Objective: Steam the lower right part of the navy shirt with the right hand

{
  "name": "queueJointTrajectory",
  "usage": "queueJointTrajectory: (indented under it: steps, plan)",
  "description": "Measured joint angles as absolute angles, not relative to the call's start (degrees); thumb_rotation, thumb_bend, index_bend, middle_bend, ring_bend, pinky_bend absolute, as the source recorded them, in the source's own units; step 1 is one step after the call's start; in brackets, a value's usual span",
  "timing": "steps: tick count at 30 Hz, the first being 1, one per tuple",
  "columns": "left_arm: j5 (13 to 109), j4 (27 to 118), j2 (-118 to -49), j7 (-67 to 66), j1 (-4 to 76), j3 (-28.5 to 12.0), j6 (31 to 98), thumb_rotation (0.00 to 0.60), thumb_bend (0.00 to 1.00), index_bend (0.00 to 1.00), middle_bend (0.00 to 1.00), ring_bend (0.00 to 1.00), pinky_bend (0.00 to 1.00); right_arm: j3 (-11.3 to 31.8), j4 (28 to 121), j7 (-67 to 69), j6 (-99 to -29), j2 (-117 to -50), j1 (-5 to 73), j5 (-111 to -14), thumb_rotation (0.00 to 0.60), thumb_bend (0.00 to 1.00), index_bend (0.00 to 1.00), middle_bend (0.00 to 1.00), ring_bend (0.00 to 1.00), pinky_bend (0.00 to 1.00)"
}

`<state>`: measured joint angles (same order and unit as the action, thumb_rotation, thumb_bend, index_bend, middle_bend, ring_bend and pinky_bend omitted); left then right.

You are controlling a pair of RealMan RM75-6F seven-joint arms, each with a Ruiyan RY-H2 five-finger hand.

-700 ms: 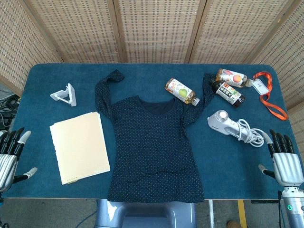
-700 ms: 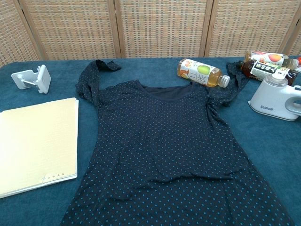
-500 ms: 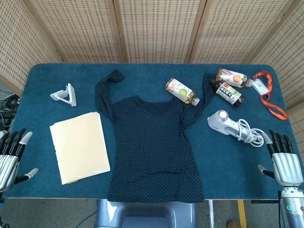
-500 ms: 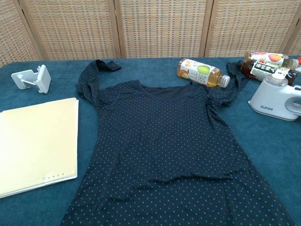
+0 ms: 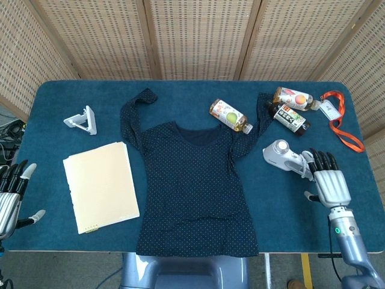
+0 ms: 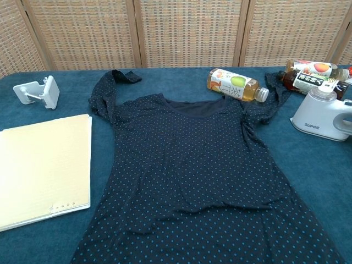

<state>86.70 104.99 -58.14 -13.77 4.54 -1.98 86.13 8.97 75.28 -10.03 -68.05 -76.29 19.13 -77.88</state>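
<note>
Navy shirt (image 5: 192, 186) with small dots lies flat in the centre of the frame, its hem at the lower edge of the table (image 5: 54, 90), and no part of it looks treated yet, so the task seems to be at its very beginning. In the head view the white steamer (image 5: 281, 155) lies at the right of the frame, just beside the shirt's sleeve, and the right hand (image 5: 328, 183) is over its handle end with fingers extended and slightly apart; I cannot tell if they touch it, and they are not closed around it. What remains, in my judgement: to grasp the steamer, bring it to the lower right part of the shirt, and steam there. The left hand (image 5: 9, 198) is at the lower left edge, fingers spread, holding nothing. Counted: one shirt, one steamer, three bottles (image 5: 230, 115) in the upper right, one orange lanyard (image 5: 340, 123), one cream folder (image 5: 101, 185), one white stand (image 5: 82, 119).
</note>
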Motion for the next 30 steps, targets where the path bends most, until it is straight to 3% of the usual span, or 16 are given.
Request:
queueJointTrajectory:
  steps: [11, 30]
  plan:
    - [82.8, 104.8, -59.0, -15.7, 6.0, -3.2, 83.3, 0.6, 0.0, 0.0, 0.0, 0.0, 0.0, 13.8, 62.9, -21.1, -59.1, -85.5, 27.6, -68.1, 0.6, 0.46, 0.0, 0.0, 0.0, 0.0]
    - [82.4, 104.7, -59.7, -16.5, 6.5, -3.2, 83.0, 0.6, 0.0, 0.0, 0.0, 0.0, 0.0, 13.1, 49.2, -26.2, -56.1, -92.8, 30.6, -64.9, 0.6, 0.5, 0.0, 0.0, 0.0, 0.0]
